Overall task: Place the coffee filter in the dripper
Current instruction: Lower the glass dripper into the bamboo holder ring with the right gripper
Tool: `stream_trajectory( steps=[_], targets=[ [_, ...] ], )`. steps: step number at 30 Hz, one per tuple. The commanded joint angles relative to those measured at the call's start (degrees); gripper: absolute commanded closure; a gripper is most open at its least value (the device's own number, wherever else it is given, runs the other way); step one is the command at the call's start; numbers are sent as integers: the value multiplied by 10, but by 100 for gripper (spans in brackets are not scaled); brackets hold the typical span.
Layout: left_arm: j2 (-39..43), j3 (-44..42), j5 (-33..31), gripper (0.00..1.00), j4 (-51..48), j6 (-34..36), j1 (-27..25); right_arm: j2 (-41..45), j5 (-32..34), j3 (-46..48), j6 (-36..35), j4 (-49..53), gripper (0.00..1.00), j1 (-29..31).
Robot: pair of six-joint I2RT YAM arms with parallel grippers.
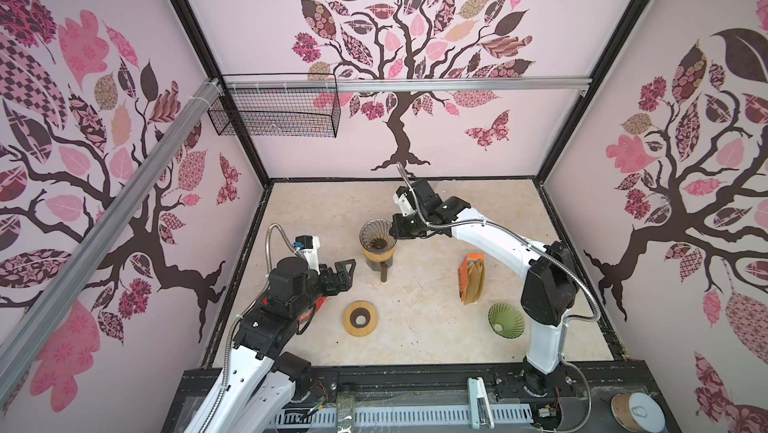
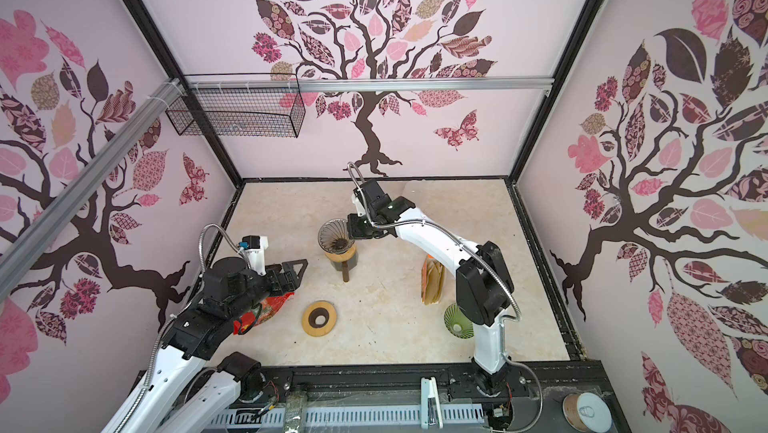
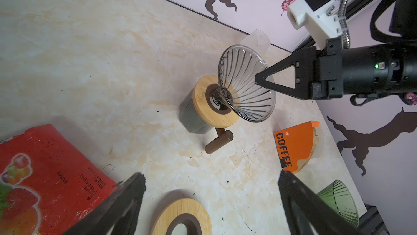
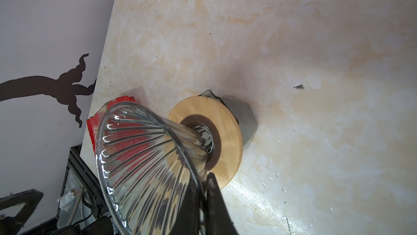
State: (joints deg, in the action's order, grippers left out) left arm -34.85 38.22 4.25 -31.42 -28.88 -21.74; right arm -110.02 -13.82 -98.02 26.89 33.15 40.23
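**Now the dripper is steadied; the filter comes next**

Nearby, the coffee filters (image 1: 476, 285) stand in their orange pack (image 3: 293, 143) on the table (image 1: 415, 306), well apart from the clear glass dripper (image 3: 246, 85). The dripper's stem sits in a wooden ring (image 3: 200, 96) atop a grey server (image 3: 188, 114), and its cone is empty. The right hand (image 3: 259, 80) is pinched shut on the dripper's rim, apparently seating or steadying it, a preparatory step. The left hand (image 1: 347, 274) hovers near a red bag (image 3: 45, 177), spread wide and holding nothing. The next move likely calls for a hand to draw one filter from the pack and lower it, point down, into the cone.
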Motion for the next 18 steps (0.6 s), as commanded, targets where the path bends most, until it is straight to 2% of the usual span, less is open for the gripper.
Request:
stream_trajectory(
  steps=[1,18],
  targets=[
    [4,17,3,5,9,5,3,-25,-6,-32,-9,11,93,3],
    [-14,22,19,5,13,11,6,-67,-21,-55,-9,54,91,3]
  ],
)
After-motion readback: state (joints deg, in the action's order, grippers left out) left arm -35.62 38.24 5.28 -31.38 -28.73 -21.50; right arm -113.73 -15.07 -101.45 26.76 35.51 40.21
